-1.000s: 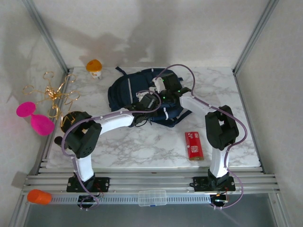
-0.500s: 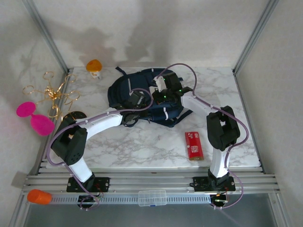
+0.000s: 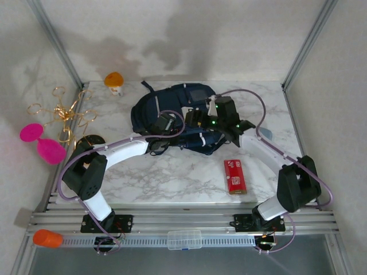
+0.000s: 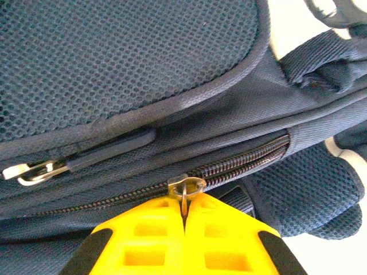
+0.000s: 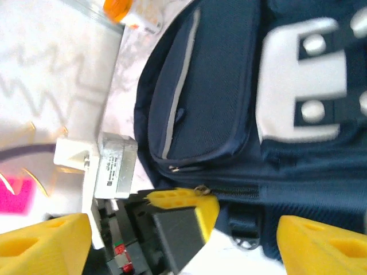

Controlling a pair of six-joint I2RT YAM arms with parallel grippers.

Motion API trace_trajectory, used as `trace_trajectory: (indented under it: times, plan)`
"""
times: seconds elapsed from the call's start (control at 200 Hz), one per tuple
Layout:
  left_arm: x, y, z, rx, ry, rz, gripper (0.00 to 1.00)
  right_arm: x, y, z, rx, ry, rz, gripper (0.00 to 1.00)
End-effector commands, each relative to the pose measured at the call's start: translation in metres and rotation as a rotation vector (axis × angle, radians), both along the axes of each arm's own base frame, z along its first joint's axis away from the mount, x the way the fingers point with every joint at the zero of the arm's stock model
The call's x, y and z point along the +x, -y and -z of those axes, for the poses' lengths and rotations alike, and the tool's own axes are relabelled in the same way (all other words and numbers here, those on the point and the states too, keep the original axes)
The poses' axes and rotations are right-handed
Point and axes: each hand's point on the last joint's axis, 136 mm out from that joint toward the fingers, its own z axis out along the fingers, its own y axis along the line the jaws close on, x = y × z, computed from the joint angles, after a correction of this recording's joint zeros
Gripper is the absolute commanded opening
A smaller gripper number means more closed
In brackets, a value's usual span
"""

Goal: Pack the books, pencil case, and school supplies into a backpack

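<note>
backpack (image 3: 146, 112): flat, long axis left-right | left end effector (image 4: 184, 211): clamped on zipper pull (image 4: 185, 188) | right end effector (image 5: 183, 243): apart

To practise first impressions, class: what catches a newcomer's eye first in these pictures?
The big navy backpack sits far centre. In the left wrist view, shut yellow jaws pinch its zipper pull. A small red box lies alone, nearer and to the right.

left arm (image 3: 123, 150): I have it stretched from its base to the near edge of the backpack (image 3: 149, 109).
left claw (image 4: 184, 206): pinched tight on the zipper pull (image 4: 184, 188), fingers pressed together.
right arm (image 3: 269, 154): elbow bent, reaching in from the backpack's right side.
right claw (image 3: 194, 118): I read it over the backpack, fingers spread wide.
</note>
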Motion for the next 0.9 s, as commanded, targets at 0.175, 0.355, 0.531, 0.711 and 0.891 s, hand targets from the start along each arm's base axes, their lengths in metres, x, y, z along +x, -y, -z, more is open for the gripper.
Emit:
trace_trajectory:
  times: [0.175,0.355,0.531,0.711,0.891]
  plan:
    - [0.008,0.011,-0.020,-0.074,0.060,0.030,0.00,0.012,-0.001,0.060,0.238,-0.435,0.423,0.72]
    - [0.009,0.014,-0.022,-0.073,0.066,0.051,0.00,0.023,-0.020,0.089,0.198,-0.526,0.521,0.62]
    - [0.010,0.017,-0.019,-0.055,0.053,0.069,0.00,0.044,-0.031,0.104,0.159,-0.515,0.588,0.56]
    - [0.012,0.021,-0.019,-0.067,0.053,0.082,0.00,0.062,-0.028,0.117,0.129,-0.470,0.643,0.45]
    - [0.014,0.024,-0.021,-0.073,0.052,0.081,0.00,0.074,-0.035,0.123,0.062,-0.385,0.587,0.14]
